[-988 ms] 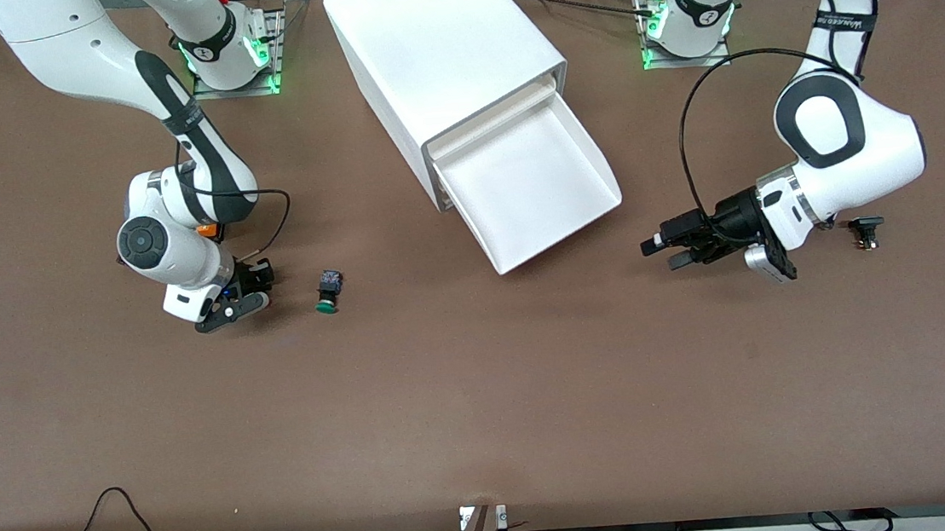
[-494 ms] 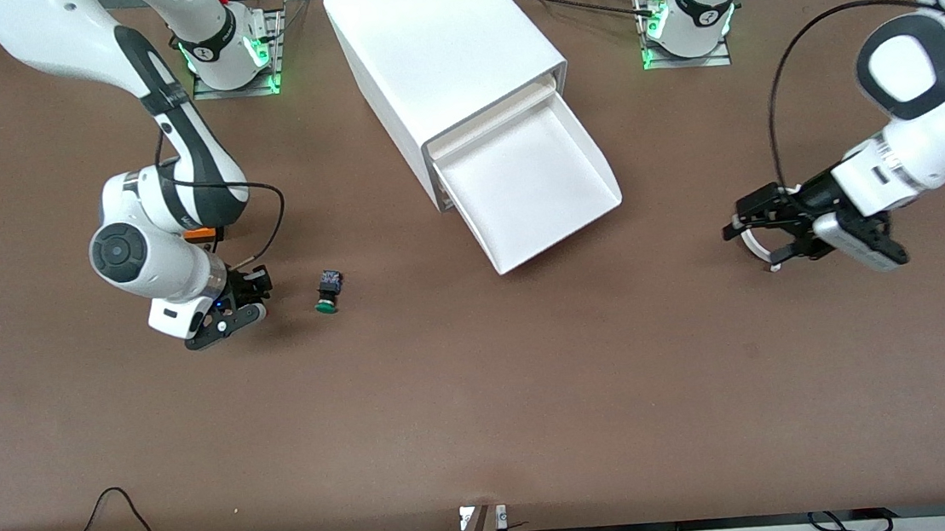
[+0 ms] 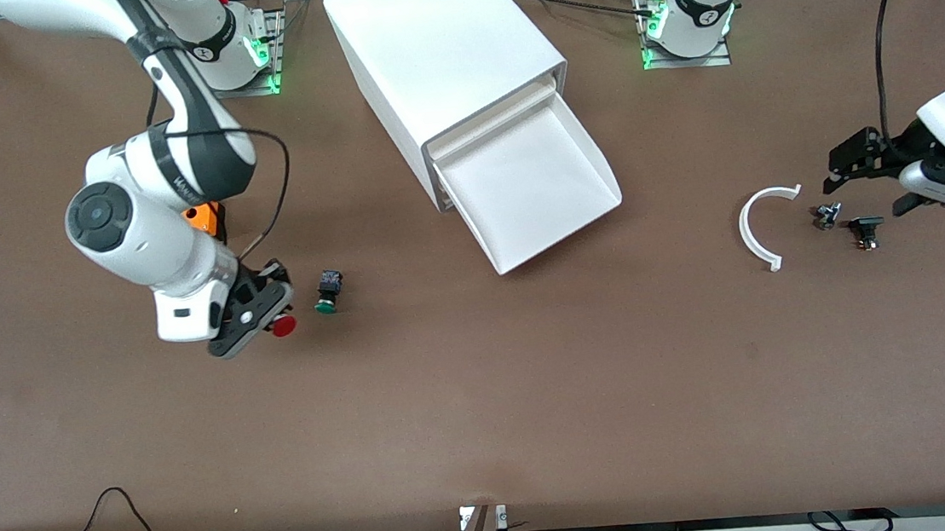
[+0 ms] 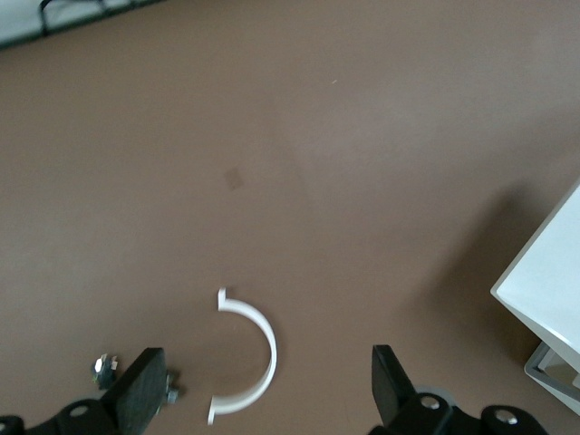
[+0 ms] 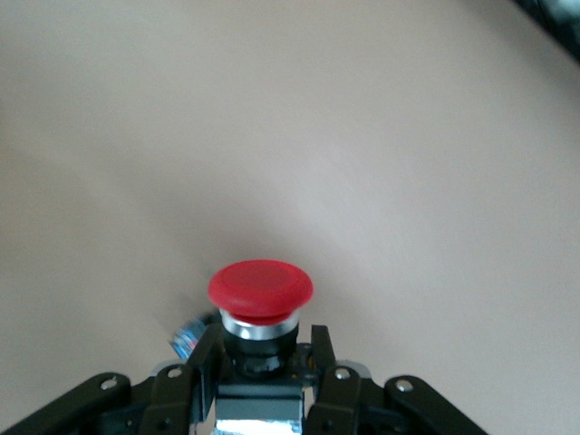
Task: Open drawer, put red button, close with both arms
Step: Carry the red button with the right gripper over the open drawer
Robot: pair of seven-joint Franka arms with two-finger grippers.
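The red button (image 3: 283,325) is clamped by its black body in my right gripper (image 3: 260,305), well above the table beside the green-capped button (image 3: 326,293). Its red cap (image 5: 260,288) sticks out past the fingertips of that shut gripper (image 5: 261,355). The top drawer (image 3: 593,171) stands pulled out of the white cabinet (image 3: 440,41), with nothing inside. My left gripper (image 3: 870,179) hangs open over the table at the left arm's end, holding nothing. From its wrist camera the left gripper (image 4: 265,397) frames a white half ring (image 4: 258,349).
An orange cube (image 3: 204,218) lies partly under the right arm. The white half ring (image 3: 758,229), a small metal bolt (image 3: 825,216) and a black part (image 3: 865,231) lie near the left gripper. A cabinet corner (image 4: 551,290) shows in the left wrist view.
My right gripper has risen off the table with the red button in it. The left arm has swung away from the drawer toward its end of the table, uncovering the half ring and bolt.
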